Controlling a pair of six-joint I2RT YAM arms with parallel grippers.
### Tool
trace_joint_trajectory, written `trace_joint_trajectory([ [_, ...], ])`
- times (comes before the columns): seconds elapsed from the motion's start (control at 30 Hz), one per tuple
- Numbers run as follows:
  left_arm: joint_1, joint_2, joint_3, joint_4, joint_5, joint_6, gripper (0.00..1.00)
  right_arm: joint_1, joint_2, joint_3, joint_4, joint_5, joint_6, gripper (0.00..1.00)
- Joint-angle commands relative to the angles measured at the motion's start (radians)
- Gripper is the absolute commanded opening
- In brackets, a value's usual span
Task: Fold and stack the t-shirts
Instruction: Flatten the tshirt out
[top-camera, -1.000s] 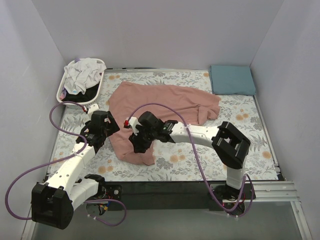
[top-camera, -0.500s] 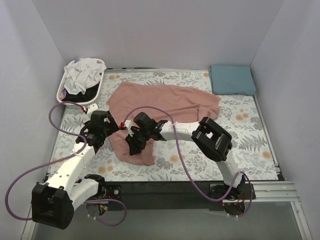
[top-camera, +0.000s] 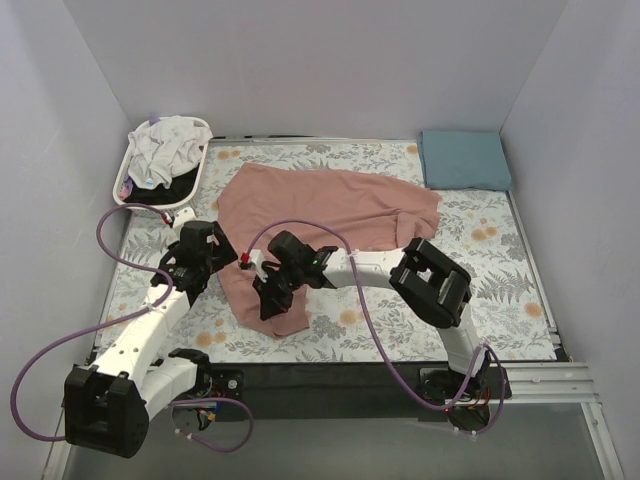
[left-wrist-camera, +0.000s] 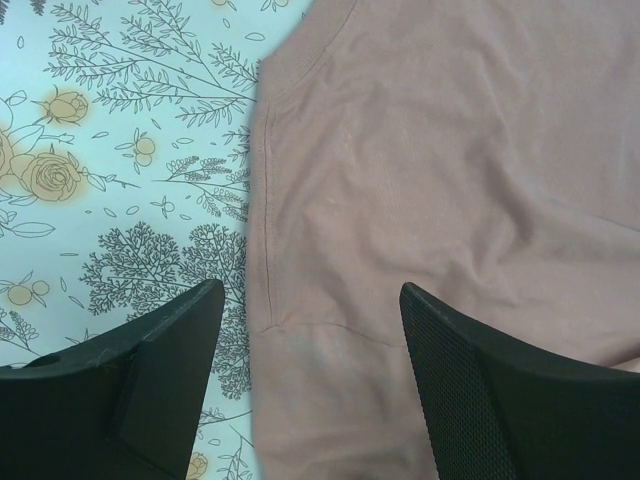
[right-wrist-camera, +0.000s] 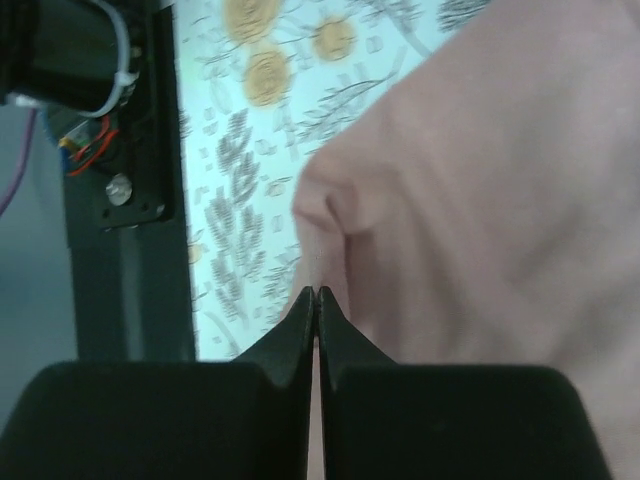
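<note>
A large dusty-pink t-shirt (top-camera: 330, 200) lies spread across the middle of the floral cloth, its near-left part bunched into a narrow flap. My right gripper (top-camera: 268, 298) is down on that flap. In the right wrist view its jaws (right-wrist-camera: 317, 292) are shut, pinching a raised fold of the pink t-shirt (right-wrist-camera: 500, 180) at its edge. Just left of the shirt, my left gripper (top-camera: 218, 262) hangs open. The left wrist view shows its fingers (left-wrist-camera: 310, 300) straddling the pink t-shirt's (left-wrist-camera: 450, 150) seamed left edge without touching it. A folded teal-blue t-shirt (top-camera: 465, 160) lies at the back right.
A white slatted basket (top-camera: 128, 185) at the back left holds white and dark t-shirts (top-camera: 170, 145). The grey-and-orange floral cloth (top-camera: 500, 290) covers the table. The table's black front edge (right-wrist-camera: 130, 200) is close to my right gripper. Purple cables loop beside both arms.
My right gripper has moved left and toward the front edge along the pink t-shirt and closed on its edge. The left arm has not moved.
</note>
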Motion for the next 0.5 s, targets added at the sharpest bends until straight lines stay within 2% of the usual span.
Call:
trace_joint_trajectory([
  [0.0, 0.007, 0.0, 0.018, 0.016, 0.0, 0.007, 0.7, 0.055, -0.106, -0.043, 0.025, -0.046, 0.026, 0.01],
  [0.2, 0.008, 0.007, 0.018, 0.014, 0.005, 0.005, 0.7, 0.145, -0.117, -0.06, 0.023, -0.092, 0.087, 0.04],
  [0.3, 0.01, 0.008, 0.016, 0.014, 0.008, 0.005, 0.7, 0.173, -0.12, -0.049, -0.03, -0.092, 0.101, 0.21],
  [0.33, 0.01, 0.01, 0.013, 0.014, 0.008, 0.005, 0.7, 0.178, -0.126, -0.051, -0.049, -0.074, 0.094, 0.32],
  [0.43, 0.01, 0.011, 0.012, 0.014, 0.012, 0.005, 0.7, 0.176, -0.192, -0.103, -0.098, 0.095, 0.086, 0.43],
  [0.47, 0.011, 0.014, 0.013, 0.014, 0.014, 0.004, 0.7, 0.164, -0.236, -0.123, -0.106, 0.195, 0.086, 0.43],
])
